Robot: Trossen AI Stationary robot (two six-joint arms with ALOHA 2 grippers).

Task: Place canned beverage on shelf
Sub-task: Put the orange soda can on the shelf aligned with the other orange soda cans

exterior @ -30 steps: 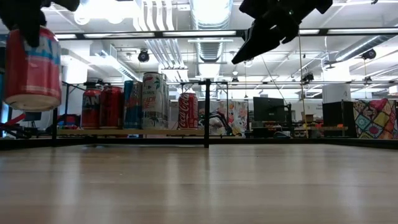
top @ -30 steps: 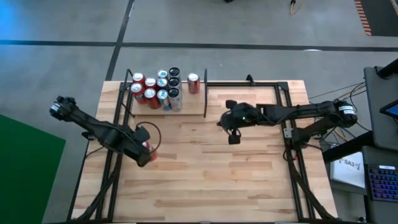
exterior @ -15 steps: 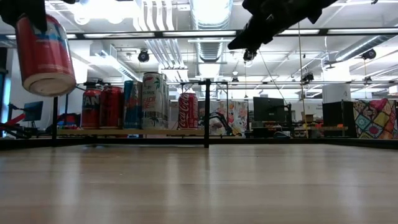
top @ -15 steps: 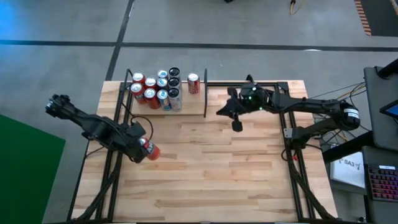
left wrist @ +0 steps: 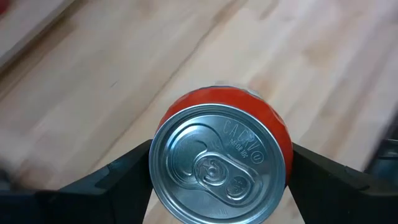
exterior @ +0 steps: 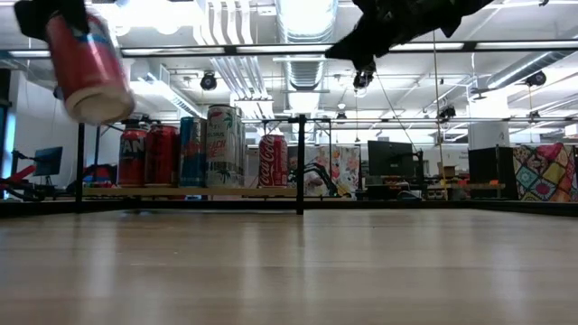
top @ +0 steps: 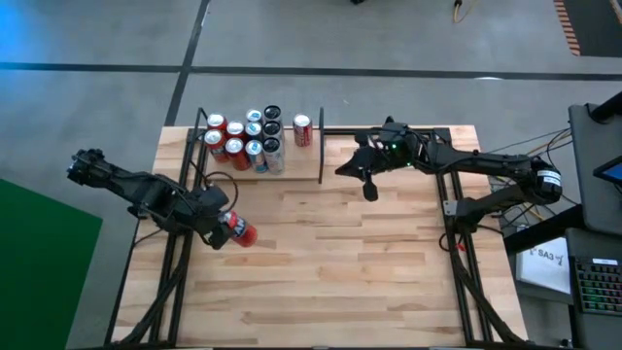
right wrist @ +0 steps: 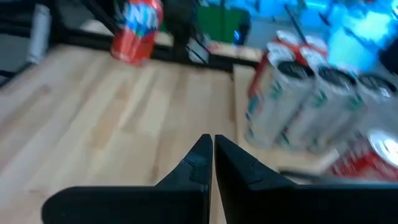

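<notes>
My left gripper (top: pixel 220 227) hangs over the table's left part, holding a red can (top: pixel 239 231), which also shows in the low view (exterior: pixel 88 65) and top-on in the left wrist view (left wrist: pixel 217 163). The shelf (top: pixel 292 167), a light board with black rods, lies at the far left. Several cans (top: pixel 245 138) stand on it, and a single red can (top: pixel 302 129) stands beside its upright rod (top: pixel 322 146). My right gripper (top: pixel 368 189) is shut on nothing, raised near the far edge right of the shelf; in its wrist view (right wrist: pixel 213 142) it points toward the cans. My left gripper pinches the red can by its two opposite sides just below the top rim (left wrist: pixel 159 144), one finger (left wrist: pixel 118 182) on each side. The fingers come from above, slanting down. The can is lifted clear of the table and tilted, its bottom (exterior: pixel 101 106) swung toward the table's right.
Black frame rods (top: pixel 449 185) run along the table's right side and far edge. The bare wood tabletop (top: pixel 330 262) spreads open in the middle and near part. Cables and a desk stand off the table's right edge.
My left gripper has risen and tipped, so the red can has gone from upright to tilted, its bottom swinging toward the right. My right gripper, staying shut, has moved from the table's middle up and toward the far edge, turning toward the shelf.
</notes>
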